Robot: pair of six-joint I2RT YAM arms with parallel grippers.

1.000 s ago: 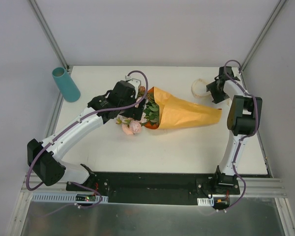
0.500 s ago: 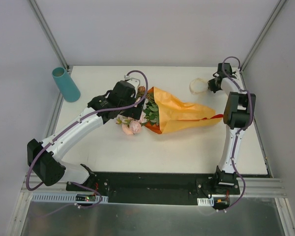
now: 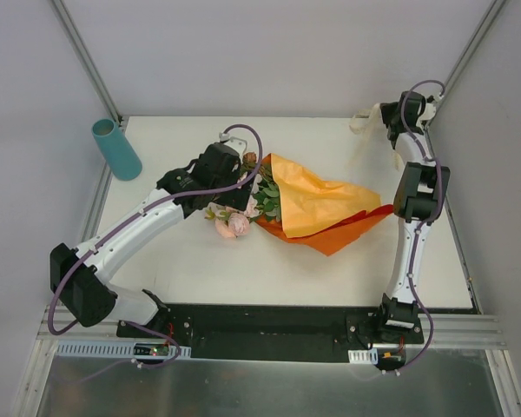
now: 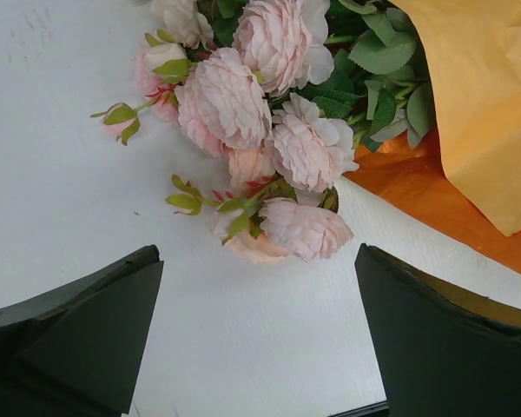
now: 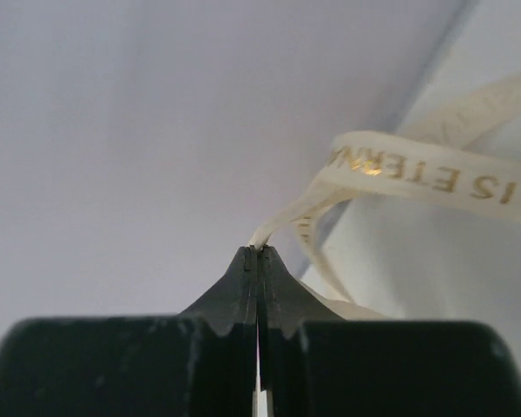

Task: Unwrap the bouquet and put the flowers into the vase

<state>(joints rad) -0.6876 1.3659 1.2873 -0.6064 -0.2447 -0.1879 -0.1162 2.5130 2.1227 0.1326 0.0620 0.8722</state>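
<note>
The bouquet lies mid-table, its orange paper loosened and spread flat on the right. The flowers, pink roses with green leaves, spill out of its left end. My left gripper hovers open just over those blooms, with bare table between its fingers. My right gripper is raised at the far right corner, shut on the cream ribbon, which trails from its tips. The teal vase stands upright at the far left corner.
Metal frame posts rise at both far corners, next to grey walls. The table's right edge runs close to the right arm. A black base rail lies along the near edge.
My right gripper closed on the ribbon and carried it up to the far right corner. The orange paper loosened and spread open. The left arm stayed put.
</note>
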